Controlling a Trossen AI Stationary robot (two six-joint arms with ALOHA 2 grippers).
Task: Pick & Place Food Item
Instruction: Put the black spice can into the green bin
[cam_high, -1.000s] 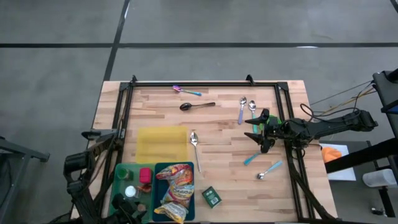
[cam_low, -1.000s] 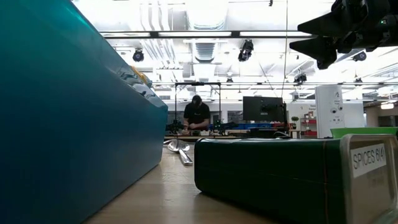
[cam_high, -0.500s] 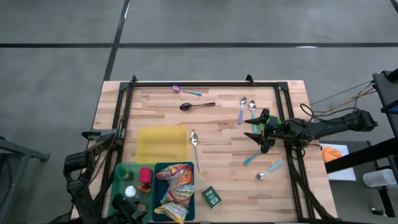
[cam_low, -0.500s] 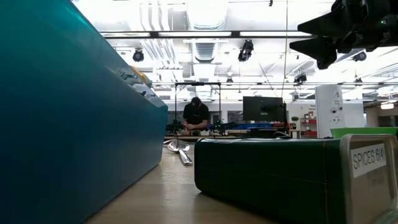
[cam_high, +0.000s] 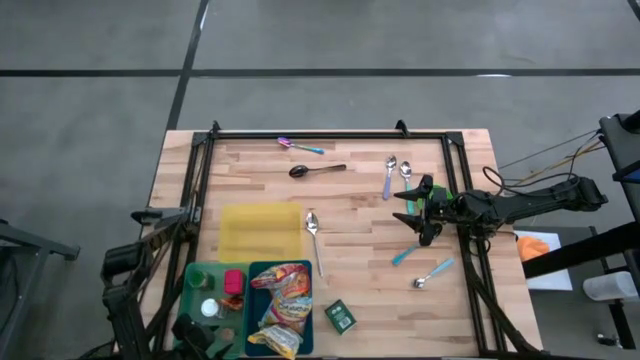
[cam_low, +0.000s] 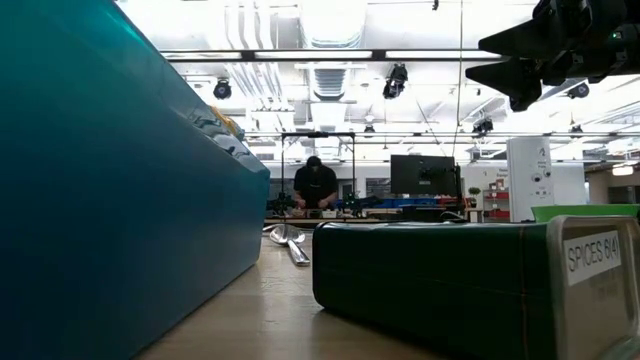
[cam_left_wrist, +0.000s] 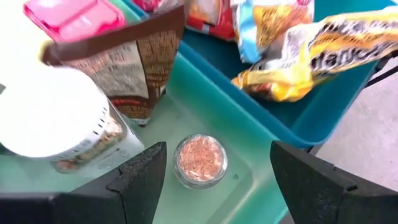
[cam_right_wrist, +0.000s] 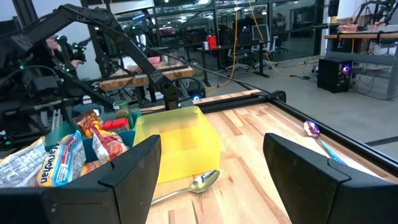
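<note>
My left gripper (cam_left_wrist: 214, 152) hovers open over the green bin (cam_left_wrist: 186, 118) at the table's near left and touches nothing. Below it on the bin's floor stand a small jar of pinkish spice (cam_left_wrist: 200, 160) and a white-lidded jar (cam_left_wrist: 56, 121), beside a brown packet (cam_left_wrist: 134, 68) and a pink box (cam_left_wrist: 74, 15). Snack bags (cam_high: 280, 305) lie in the blue bin (cam_high: 318, 322) next to it. A green spices tin (cam_high: 340, 316) lies flat on the wood. My right gripper (cam_high: 415, 212) waits open above the table's right side.
An empty yellow bin (cam_high: 260, 230) sits behind the two filled bins. Several spoons (cam_high: 313, 225) lie scattered across the middle and right of the table. A black frame (cam_high: 330, 133) runs around the table's edges. A person sits at a far desk (cam_low: 316, 187).
My left gripper has risen a little above the green bin, keeping its downward slant. The jars, packets and bins have stayed where they were.
</note>
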